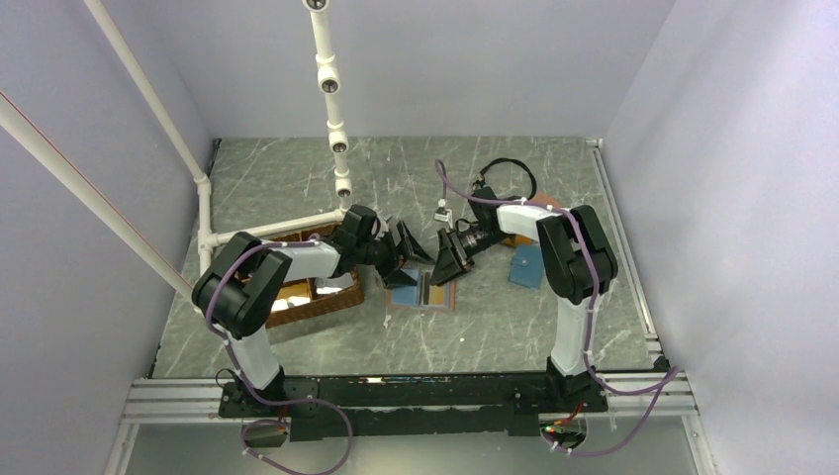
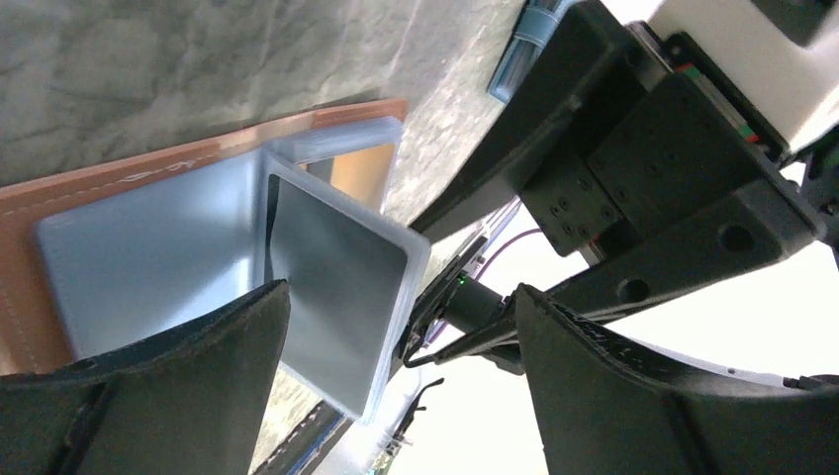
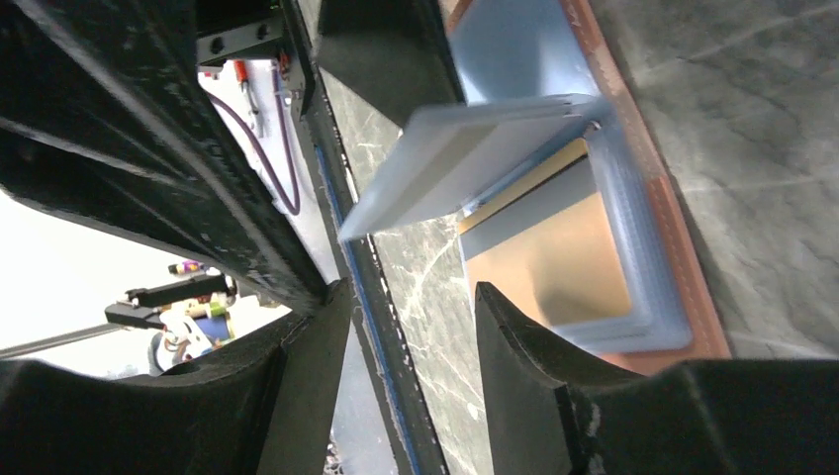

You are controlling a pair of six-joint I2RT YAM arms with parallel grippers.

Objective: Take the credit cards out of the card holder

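Note:
The card holder point(image 1: 420, 295) lies open on the table between both arms, salmon-pink outside with light-blue pockets point(image 2: 148, 257). One blue pocket leaf point(image 3: 465, 163) stands lifted off the rest, and a grey card face point(image 2: 331, 287) shows in it. Below the leaf another of the credit cards point(image 3: 549, 257) sits in its pocket, glinting tan. My left gripper point(image 2: 396, 336) hovers wide open just over the holder's left half, with nothing between its fingers. My right gripper point(image 3: 411, 297) is open over the holder's far edge, gripping nothing, its fingertips close to the left gripper point(image 1: 401, 247).
A wicker basket point(image 1: 317, 295) sits under the left arm's elbow. A teal-blue wallet point(image 1: 526, 265) lies right of the right gripper point(image 1: 450, 259). White pipe framing point(image 1: 267, 230) runs along the left side, and a black cable loop point(image 1: 510, 170) lies at the back.

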